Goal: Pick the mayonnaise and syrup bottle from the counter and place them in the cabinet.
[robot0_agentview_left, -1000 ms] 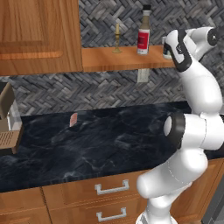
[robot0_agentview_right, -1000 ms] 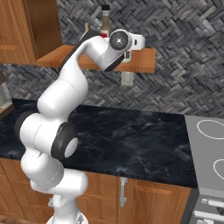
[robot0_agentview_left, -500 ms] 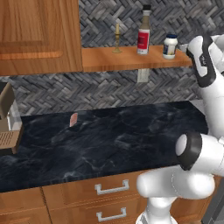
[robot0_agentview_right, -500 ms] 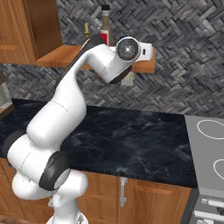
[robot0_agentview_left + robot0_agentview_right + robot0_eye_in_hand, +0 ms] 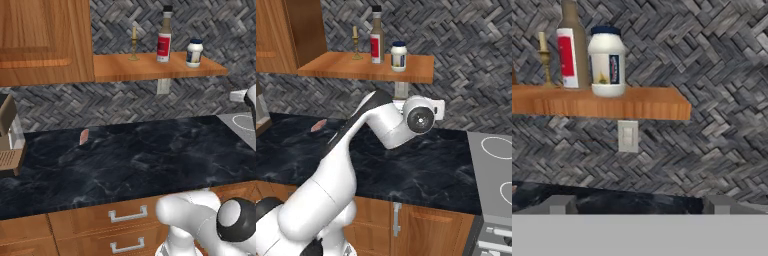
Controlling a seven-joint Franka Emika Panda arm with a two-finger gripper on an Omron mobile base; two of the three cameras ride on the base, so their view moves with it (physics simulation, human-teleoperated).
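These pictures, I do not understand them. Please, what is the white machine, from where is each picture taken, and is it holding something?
The white machine is a robot arm in a simulated kitchen. Two cameras ride behind it, left and right; a third sits on its hand and looks forward along the end effector, whose fingers stand apart with nothing between them. On the wooden shelf stand a candlestick, the syrup bottle and the mayonnaise jar. On the black counter lies one small pinkish thing, too small to name.
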